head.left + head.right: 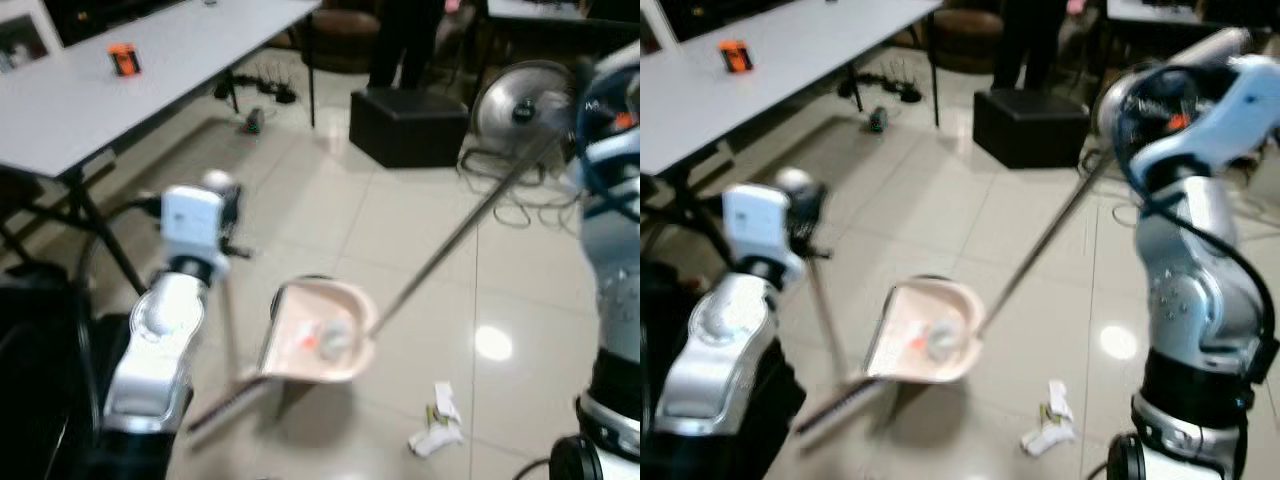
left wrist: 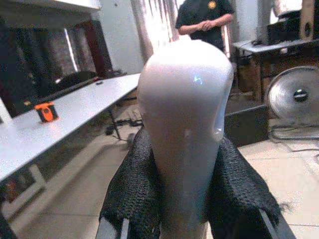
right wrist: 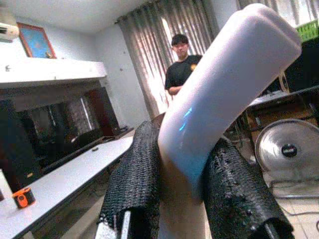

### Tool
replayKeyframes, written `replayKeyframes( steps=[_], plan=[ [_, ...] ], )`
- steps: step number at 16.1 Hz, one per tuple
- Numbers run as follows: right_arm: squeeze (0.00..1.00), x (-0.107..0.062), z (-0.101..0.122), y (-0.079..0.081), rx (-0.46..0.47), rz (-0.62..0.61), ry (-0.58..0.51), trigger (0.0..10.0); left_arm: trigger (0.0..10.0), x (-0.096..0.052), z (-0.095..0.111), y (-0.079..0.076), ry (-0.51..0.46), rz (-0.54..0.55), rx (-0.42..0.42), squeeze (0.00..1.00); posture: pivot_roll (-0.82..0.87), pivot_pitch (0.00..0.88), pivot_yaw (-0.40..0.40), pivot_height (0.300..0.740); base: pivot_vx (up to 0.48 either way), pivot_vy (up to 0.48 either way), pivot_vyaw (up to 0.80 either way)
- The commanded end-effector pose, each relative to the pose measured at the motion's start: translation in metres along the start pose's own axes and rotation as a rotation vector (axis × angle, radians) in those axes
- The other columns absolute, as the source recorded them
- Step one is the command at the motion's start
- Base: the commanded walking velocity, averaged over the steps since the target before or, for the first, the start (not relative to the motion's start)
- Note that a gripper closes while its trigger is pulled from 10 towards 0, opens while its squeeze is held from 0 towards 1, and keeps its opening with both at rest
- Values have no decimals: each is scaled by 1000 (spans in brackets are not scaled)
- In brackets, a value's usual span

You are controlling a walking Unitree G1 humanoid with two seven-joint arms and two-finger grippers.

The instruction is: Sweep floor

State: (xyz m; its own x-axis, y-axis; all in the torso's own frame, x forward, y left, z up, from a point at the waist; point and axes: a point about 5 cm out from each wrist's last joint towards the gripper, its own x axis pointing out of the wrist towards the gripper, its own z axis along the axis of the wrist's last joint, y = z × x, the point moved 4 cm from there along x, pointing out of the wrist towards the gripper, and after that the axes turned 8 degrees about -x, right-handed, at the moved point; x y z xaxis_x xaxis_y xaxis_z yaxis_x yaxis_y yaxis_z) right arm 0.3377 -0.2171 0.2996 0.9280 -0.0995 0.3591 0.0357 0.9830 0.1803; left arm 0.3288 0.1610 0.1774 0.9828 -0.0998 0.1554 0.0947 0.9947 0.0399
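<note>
on tile, left fingers (image 2: 134,194) pinching broom handle (image 2: 185,129), right fingers (image 3: 137,189) pinching dustpan handle (image 3: 219,99)

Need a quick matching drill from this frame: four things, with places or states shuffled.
Things:
1. pale pink plastic dustpan
2. small orange box
3. crumpled white paper scrap
4. round metal floor fan

Places or states:
A. on the grey table
B. on the tiles beside the dustpan, not collected
C. by the black box, across the floor
D. holding swept-up bits

Pairs: 1-D, 2-A, 3-B, 4-C
</note>
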Motion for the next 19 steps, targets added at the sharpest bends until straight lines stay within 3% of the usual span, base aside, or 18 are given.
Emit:
replayKeyframes(
  steps=[1,12,15,19],
  plan=[
    [0,1,13,-4,-6,-14,-52,10000,10000,1,9,-6,-35,-18,-2,0,-15,0,31,740,450,0,0],
    [0,1,8,-4,8,-18,-46,10000,10000,-1,10,-4,-30,-5,-15,0,-8,3,30,740,452,0,0],
    [0,1,7,-3,8,-25,-54,10000,10000,-5,-3,0,31,8,-37,0,-6,3,32,740,0,0,0],
    [0,3,6,1,-63,-19,-73,10000,10000,-7,-6,0,37,9,-28,0,-5,2,32,740,0,0,0]
  ],
)
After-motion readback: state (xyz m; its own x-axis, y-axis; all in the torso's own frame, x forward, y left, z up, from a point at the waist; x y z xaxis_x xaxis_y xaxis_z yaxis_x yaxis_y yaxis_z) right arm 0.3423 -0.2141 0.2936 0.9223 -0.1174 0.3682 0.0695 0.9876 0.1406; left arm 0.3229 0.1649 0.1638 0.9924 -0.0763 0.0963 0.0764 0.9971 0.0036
